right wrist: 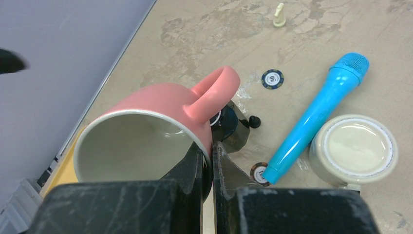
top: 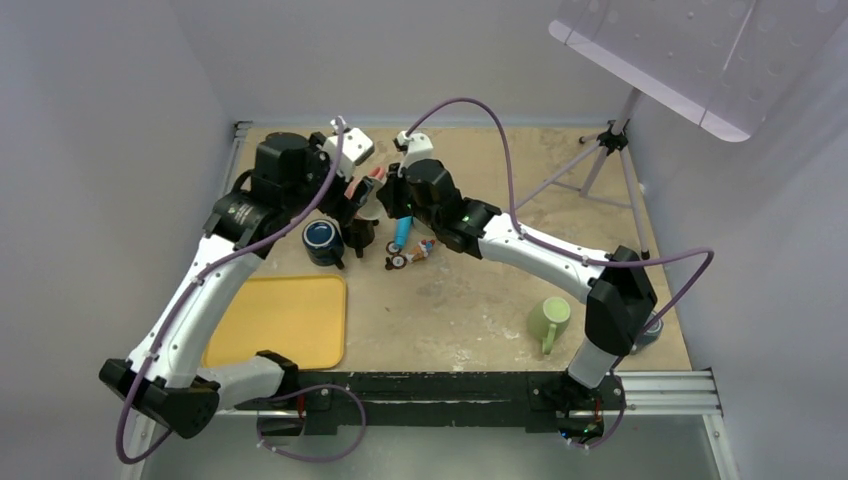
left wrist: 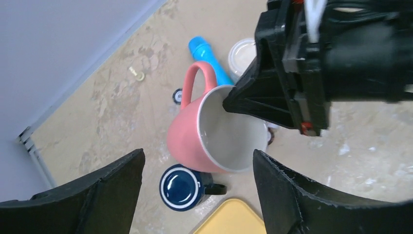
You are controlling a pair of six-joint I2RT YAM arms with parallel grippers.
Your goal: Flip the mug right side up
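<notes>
A pink mug [top: 372, 190] with a white inside hangs above the table, tilted, its mouth toward both wrist cameras. My right gripper [right wrist: 212, 146] is shut on its rim beside the handle, one finger inside and one outside. The mug [right wrist: 151, 112] fills the left of the right wrist view. My left gripper [left wrist: 198, 153] is open and empty, its jaws spread wide just above the mug [left wrist: 195, 131] without touching it. In the top view the left gripper [top: 352, 215] and right gripper [top: 388, 200] meet at the mug.
A navy mug [left wrist: 182, 186] stands upside down under the pink one, next to a yellow tray [top: 280, 320]. A blue toy microphone [right wrist: 316, 117], an upturned white cup [right wrist: 358, 151] and poker chips [right wrist: 272, 78] lie nearby. A green mug [top: 548, 320] stands at the front right. A tripod [top: 605, 150] stands at the back right.
</notes>
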